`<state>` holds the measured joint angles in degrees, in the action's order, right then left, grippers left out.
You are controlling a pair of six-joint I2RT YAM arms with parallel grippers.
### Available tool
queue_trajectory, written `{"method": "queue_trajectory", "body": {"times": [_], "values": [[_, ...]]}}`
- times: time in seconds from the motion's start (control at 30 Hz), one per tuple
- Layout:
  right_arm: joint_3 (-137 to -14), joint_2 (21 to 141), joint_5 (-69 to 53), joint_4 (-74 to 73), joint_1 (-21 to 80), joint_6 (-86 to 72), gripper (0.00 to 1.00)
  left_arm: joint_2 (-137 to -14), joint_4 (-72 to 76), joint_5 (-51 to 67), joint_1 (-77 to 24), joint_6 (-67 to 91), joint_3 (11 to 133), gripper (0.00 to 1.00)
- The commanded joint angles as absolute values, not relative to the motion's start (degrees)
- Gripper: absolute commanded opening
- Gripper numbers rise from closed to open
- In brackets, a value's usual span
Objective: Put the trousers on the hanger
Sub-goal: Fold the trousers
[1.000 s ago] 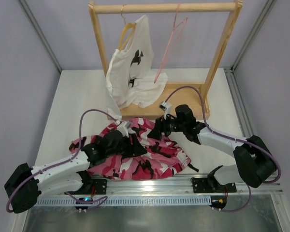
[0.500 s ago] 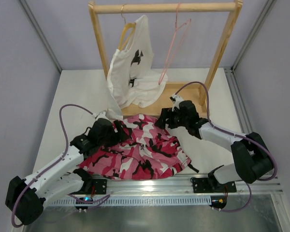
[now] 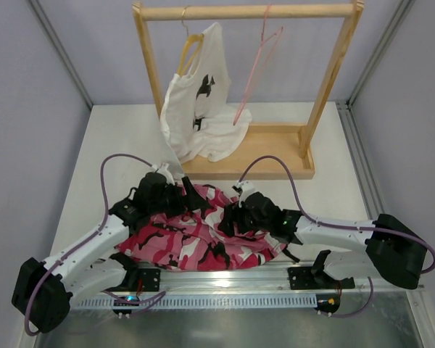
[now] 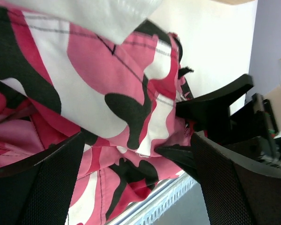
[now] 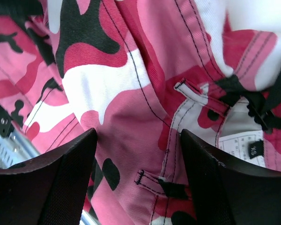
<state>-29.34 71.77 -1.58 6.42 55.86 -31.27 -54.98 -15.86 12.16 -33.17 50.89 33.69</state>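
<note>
trousers (image 3: 203, 235) lie heaped low in the top view, well apart from the hanger (image 3: 254, 69) at upper centre, now your left gripper (image 4: 136, 159) has just spread wide, holding nothing, and your right gripper (image 5: 138, 154) gapes empty too, so regrasp.

Pale lilac walls (image 3: 29, 87) are enclosing a white surface (image 3: 116, 138); a wooden rack (image 3: 246, 11) is standing far, a metal rail (image 3: 239, 299) running along the near edge.
</note>
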Motion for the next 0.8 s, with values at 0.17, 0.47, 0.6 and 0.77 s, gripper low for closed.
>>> {"method": "queue_trajectory", "body": {"times": [0.17, 0.47, 0.6, 0.77], "values": [[-27.86, 70.75, 7.65, 8.08, 59.59, -34.54, 0.75, -64.4, -5.63, 13.36, -37.61, 54.58, 28.48, 0.92], [-31.9, 63.99, 0.82, 3.78, 52.32, -22.06, 0.78, -66.1, -9.93, 8.35, -37.71, 51.86, 29.36, 0.09], [-32.34, 63.89, -11.67, 8.25, 39.67, -19.87, 0.79, -65.74, -10.81, 7.73, -37.7, 51.5, 28.74, 0.0], [-40.42, 74.69, -25.44, 6.41, 37.79, -10.91, 0.79, -65.65, -8.62, 8.44, -37.62, 52.29, 27.33, 0.0]]}}
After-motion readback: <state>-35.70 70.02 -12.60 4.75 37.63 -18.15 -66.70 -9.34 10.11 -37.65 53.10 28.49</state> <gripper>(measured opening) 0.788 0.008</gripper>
